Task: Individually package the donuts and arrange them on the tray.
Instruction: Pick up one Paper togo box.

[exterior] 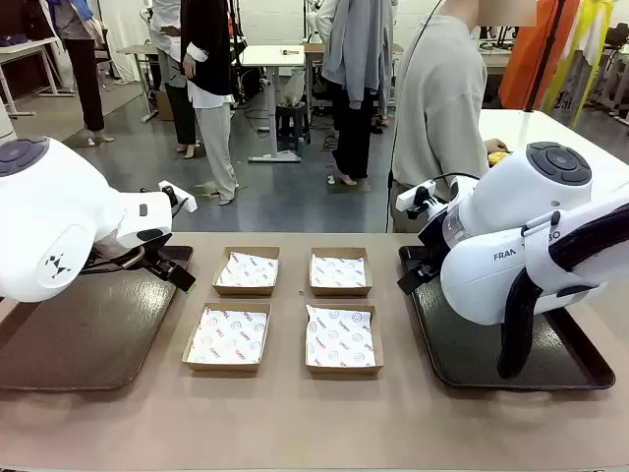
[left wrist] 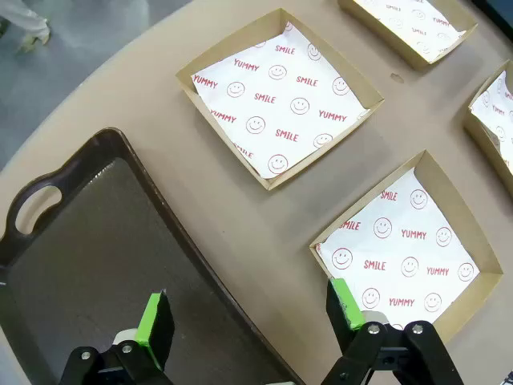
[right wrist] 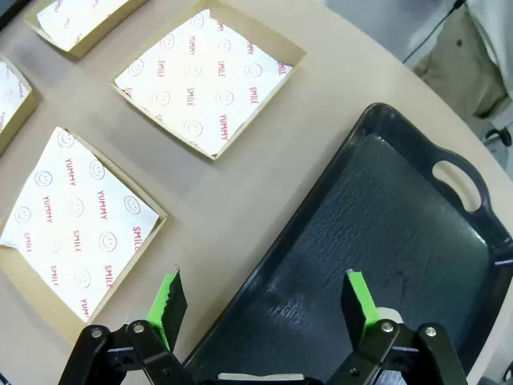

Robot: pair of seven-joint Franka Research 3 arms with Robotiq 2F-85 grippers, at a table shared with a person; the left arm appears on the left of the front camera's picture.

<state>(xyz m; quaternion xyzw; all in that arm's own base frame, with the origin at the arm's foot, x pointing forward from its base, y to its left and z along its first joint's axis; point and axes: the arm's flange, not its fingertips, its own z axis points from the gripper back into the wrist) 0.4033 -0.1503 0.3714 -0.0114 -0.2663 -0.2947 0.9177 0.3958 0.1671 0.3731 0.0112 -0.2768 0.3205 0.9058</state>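
Across the table (exterior: 295,423), four paper-lined boxes (exterior: 226,366) sit empty between two dark trays (exterior: 69,344) — left gripper (left wrist: 248,313) and right gripper (right wrist: 264,293) hover wide open, holding nothing — and with a yellow donut (exterior: 499,157), probably, at the person's hand (exterior: 489,147), packaging hasn't begun: next, a handover or pick.

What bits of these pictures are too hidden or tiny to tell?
Front view: the yellow thing beside the person is too small to name.
Front view: the right arm covers part of the right tray.
Left wrist view: the top edge cuts off one box.
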